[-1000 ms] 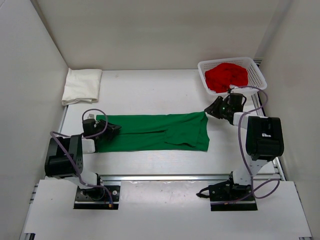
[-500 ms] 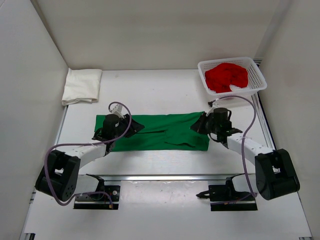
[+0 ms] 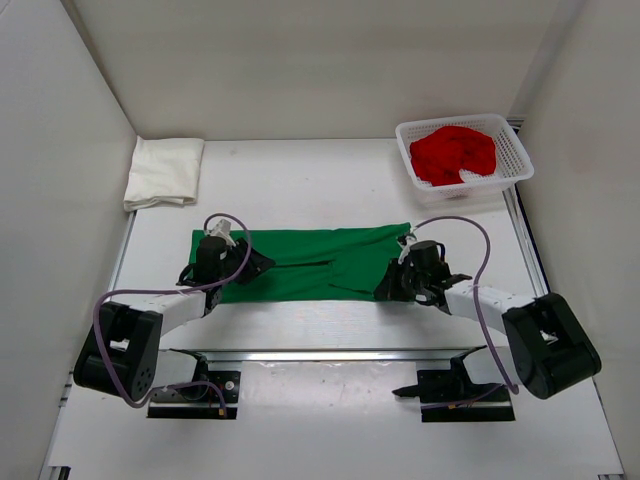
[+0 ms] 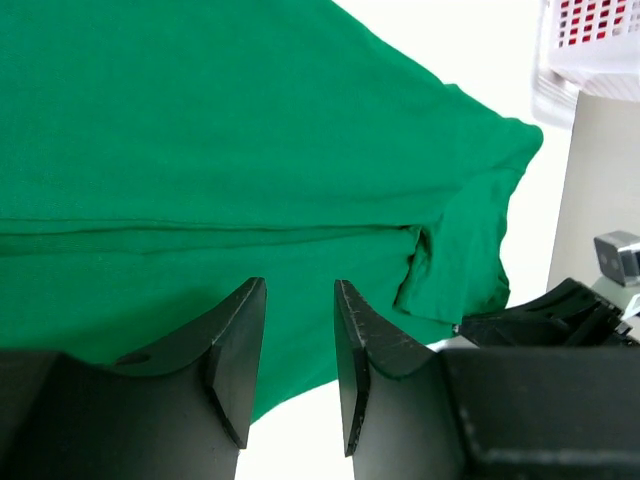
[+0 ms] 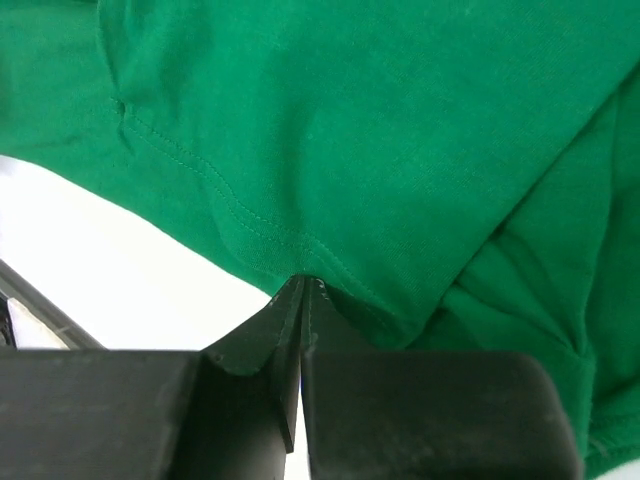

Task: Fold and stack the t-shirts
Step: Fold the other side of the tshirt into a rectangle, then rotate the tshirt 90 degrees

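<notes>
The green t-shirt [image 3: 320,262] lies flat across the middle of the white table [image 3: 300,180]. It forms a long band running left to right, and a fold line runs along its length. At its right end a short sleeve is tucked over onto the body.

The left gripper [image 3: 256,266] sits low over the near left part of this shirt and points right along it. Its jaws stand partly apart. The left wrist view shows green cloth and a strip of bare table through the gap, and nothing is caught between the fingers.

The right gripper [image 3: 388,290] is at the shirt's near right corner, reaching in from the right. Its jaws are pressed fully together. In the right wrist view the stitched hem of the green shirt runs right into the fingertips [image 5: 285,300] and looks pinched there. The cloth rises in a slight ridge toward that spot.

The cream-white t-shirt [image 3: 163,170] lies folded into a neat rectangle at the far left of the table, against the side wall and well apart from both arms. The red t-shirt [image 3: 455,150] is bunched up inside the white mesh basket [image 3: 520,160] at the far right corner. It fills most of the basket and rises a little above the rim.
</notes>
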Robot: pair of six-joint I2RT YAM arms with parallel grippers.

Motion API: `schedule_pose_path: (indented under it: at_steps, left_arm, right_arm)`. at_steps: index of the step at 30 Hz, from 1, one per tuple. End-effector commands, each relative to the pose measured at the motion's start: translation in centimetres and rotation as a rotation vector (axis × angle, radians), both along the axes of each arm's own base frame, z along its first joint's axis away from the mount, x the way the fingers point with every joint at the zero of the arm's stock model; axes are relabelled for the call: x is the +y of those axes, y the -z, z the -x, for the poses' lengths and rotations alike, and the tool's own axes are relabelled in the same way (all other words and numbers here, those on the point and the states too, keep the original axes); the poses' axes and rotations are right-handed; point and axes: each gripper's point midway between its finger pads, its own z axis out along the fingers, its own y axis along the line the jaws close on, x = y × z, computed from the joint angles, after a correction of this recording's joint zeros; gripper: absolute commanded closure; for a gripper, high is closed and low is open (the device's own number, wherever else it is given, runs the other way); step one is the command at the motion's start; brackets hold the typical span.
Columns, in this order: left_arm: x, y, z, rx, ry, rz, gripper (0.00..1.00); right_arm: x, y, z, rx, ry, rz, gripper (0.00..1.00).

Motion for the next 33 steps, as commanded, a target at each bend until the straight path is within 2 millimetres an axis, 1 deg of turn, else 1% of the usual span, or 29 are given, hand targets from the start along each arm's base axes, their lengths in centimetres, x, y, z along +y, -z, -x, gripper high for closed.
schedule_pose_path:
  at_steps: [1,3,4,5,6,7,9,11,12,13,15,16,17,18,19,20,21,22,23,24,25,26,27,28,29,30,31,32,33]
  left_arm:
    - [-0.4,-1.3,-0.3,-0.045,0.039,0.002,0.56]
    - [-0.7,-2.3,-0.4,-0.058,0.054,0.011,0.56]
    - [-0.9,-2.3,-0.1,-0.049,0.067,0.005,0.55]
    - [-1.1,-3.6,-0.5,-0.082,0.075,0.002,0.55]
    - [-1.4,-3.9,-0.3,-0.095,0.086,-0.006,0.55]
    - [-1.5,-4.7,-0.4,-0.117,0.096,-0.018,0.55]
    - [-2.0,-6.0,-0.5,-0.147,0.106,-0.028,0.54]
    - [-2.4,-7.0,-0.2,-0.168,0.126,-0.029,0.54]
    - [-2.5,-7.6,-0.3,-0.183,0.131,-0.024,0.54]
    - [-2.5,-7.6,0.0,-0.182,0.14,-0.017,0.54]
    - [-2.7,-7.9,0.3,-0.186,0.155,-0.015,0.54]
    - [-2.7,-8.1,0.4,-0.191,0.166,-0.02,0.54]
    - [-2.6,-8.4,0.4,-0.2,0.166,-0.022,0.54]
    - [-2.6,-8.6,0.6,-0.207,0.173,-0.027,0.54]
    - [-2.5,-8.9,0.6,-0.218,0.176,-0.03,0.53]
    - [-2.5,-8.8,0.9,-0.212,0.183,-0.029,0.54]
    - [-2.5,-9.0,0.9,-0.212,0.181,-0.028,0.53]
    - [-2.3,-9.4,0.7,-0.226,0.183,-0.034,0.52]
    - [-2.4,-9.6,0.8,-0.224,0.187,-0.038,0.52]
    - [-2.2,-9.1,1.0,-0.206,0.192,-0.053,0.51]
    - [-2.1,-9.6,1.0,-0.218,0.195,-0.052,0.52]
    - [-1.9,-9.8,0.9,-0.223,0.188,-0.06,0.52]
    - [-1.4,-9.7,0.7,-0.224,0.179,-0.069,0.52]
    - [-1.2,-9.3,0.9,-0.197,0.174,-0.068,0.51]
    - [-1.1,-9.0,1.1,-0.185,0.176,-0.073,0.51]
    - [-0.8,-9.1,1.1,-0.185,0.169,-0.077,0.52]
    - [-0.6,-9.0,1.1,-0.179,0.164,-0.077,0.5]
    - [-0.4,-8.7,1.1,-0.168,0.159,-0.081,0.51]
    - [-0.7,-8.7,1.1,-0.168,0.176,-0.074,0.51]
  right_arm:
    - [0.2,-2.1,-1.6,-0.075,-0.008,0.005,1.0]
    - [0.6,-4.5,-2.8,-0.129,-0.007,-0.021,1.0]
    - [0.7,-5.3,-3.1,-0.15,-0.007,-0.03,1.0]
    - [0.7,-6.5,-3.9,-0.176,0.004,-0.044,1.0]
    - [0.9,-7.2,-4.4,-0.194,0.004,-0.056,1.0]
    - [1.1,-7.8,-5.1,-0.207,0.009,-0.065,1.0]
    - [1.4,-7.8,-6.2,-0.21,0.021,-0.066,1.0]
    - [1.7,-6.5,-8.0,-0.212,0.035,-0.048,1.0]
    - [1.4,-5.0,-8.7,-0.189,0.055,-0.021,0.99]
    - [1.7,-5.3,-10.0,-0.202,0.066,-0.035,1.0]
    - [2.1,-2.5,-11.1,-0.13,0.063,-0.015,1.0]
    - [2.4,-2.9,-12.3,-0.147,0.065,-0.022,1.0]
    - [2.8,-2.1,-13.1,-0.13,0.064,-0.011,1.0]
    - [3.0,-0.8,-13.1,-0.091,0.06,0.006,1.0]
    - [3.6,-0.3,-13.9,-0.068,0.053,0.011,1.0]
    - [4.4,-1.1,-15.6,-0.088,0.051,0.005,1.0]
    - [4.6,0.9,-15.6,-0.026,0.035,0.023,1.0]
    - [5.9,0.8,-17.8,-0.027,0.017,0.018,1.0]
    - [7.4,1.5,-19.8,-0.001,-0.018,0.015,1.0]
    - [9.2,-1.3,-22.8,-0.038,-0.051,-0.021,1.0]
    - [9.4,2.4,-22.7,0.075,-0.068,0.017,1.0]
    - [11.9,-2.2,-27.1,-0.046,-0.112,-0.035,1.0]
    - [13.7,-3.5,-29.8,-0.072,-0.15,-0.051,1.0]
    - [13.7,0.2,-29.3,0.035,-0.177,-0.015,1.0]
    - [15.0,-6.8,-33.4,-0.154,-0.182,-0.052,1.0]
    - [15.6,-7.5,-34.3,-0.187,-0.199,-0.068,1.0]
    - [14.9,-9.8,-33.6,-0.196,-0.208,-0.11,1.0]
    - [14.5,-15.1,-33.5,-0.298,-0.211,-0.138,1.0]
    - [13.5,-18.6,-32.1,-0.336,-0.21,-0.131,1.0]
